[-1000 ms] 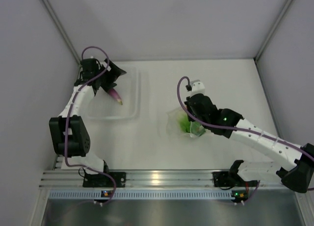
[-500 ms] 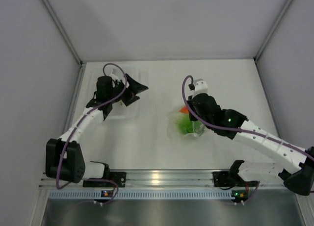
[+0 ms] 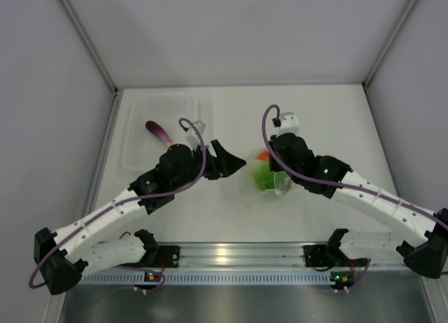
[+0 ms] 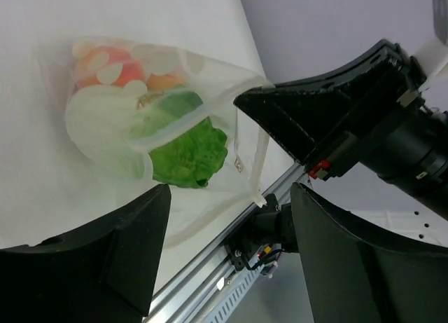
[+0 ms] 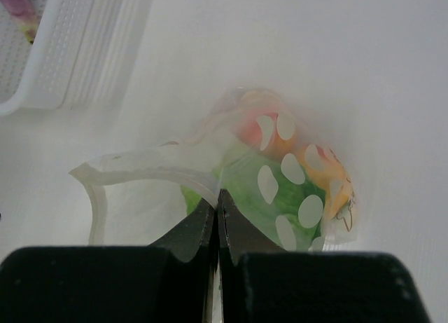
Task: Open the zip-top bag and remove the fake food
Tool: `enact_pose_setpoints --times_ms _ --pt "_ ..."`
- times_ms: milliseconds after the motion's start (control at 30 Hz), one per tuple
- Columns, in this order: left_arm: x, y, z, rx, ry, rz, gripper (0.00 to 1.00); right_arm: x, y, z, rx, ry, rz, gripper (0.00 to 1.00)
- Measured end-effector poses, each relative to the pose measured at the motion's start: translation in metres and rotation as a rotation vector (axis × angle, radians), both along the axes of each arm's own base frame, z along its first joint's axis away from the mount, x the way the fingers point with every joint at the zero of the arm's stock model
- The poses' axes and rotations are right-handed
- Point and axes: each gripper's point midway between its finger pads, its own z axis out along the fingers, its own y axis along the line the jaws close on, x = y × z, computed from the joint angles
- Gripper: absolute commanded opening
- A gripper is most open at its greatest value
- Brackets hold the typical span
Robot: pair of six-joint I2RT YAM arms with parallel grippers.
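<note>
While pinching one lip of the zip-top bag (image 5: 150, 170) between fingers pressed hard together, holds that edge up with the right gripper (image 5: 215, 221), and so leaves the mouth gaping toward the left. Sits right of centre on the table (image 3: 329, 120), that pouch, well apart from the tray (image 3: 140, 153) at far left. Looks open, to judge by the curled rim standing away from the contents.

Shows the ruffled green lettuce (image 4: 189, 151) just inside the mouth, with the two orange-yellow fruits (image 4: 115, 64) packed behind it at the closed far end. Has the purple eggplant (image 3: 159, 132) lying in the tray: by that reckoning, one piece of the fake food out and three left inside.

Faces the opening with the left gripper (image 4: 229, 197), jaws spread wide and carrying nothing, just beside the rim and lined up on the lettuce.

Seems arranged this way for good reason: anchors the floppy plastic with one arm, so as not to let it slide or fold shut, and frees the other to reach in.

Next, probably, calls for easing between the lips and closing on the lettuce alone. Risks catching a fold of plastic along with the leaf, or tugging the lip out of the right pinch.
</note>
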Motion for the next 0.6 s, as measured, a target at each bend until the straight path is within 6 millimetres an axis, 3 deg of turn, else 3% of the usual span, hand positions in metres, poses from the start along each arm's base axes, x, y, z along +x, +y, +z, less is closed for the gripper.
enact_pose_setpoints --times_ms 167,267,400,600 --pt "-0.034 -0.032 -0.018 0.051 0.023 -0.047 0.74 0.002 0.000 0.001 0.022 -0.001 -0.029 0.00" --pt "-0.043 -0.047 -0.037 0.091 0.057 -0.046 0.74 0.003 0.001 0.003 0.045 -0.003 -0.041 0.00" --pt "-0.035 -0.057 -0.063 0.134 0.104 0.018 0.70 0.001 0.001 0.002 0.104 -0.017 -0.055 0.00" --pt "-0.013 -0.064 -0.081 0.147 0.122 0.129 0.69 -0.007 -0.005 0.004 0.185 -0.033 -0.073 0.00"
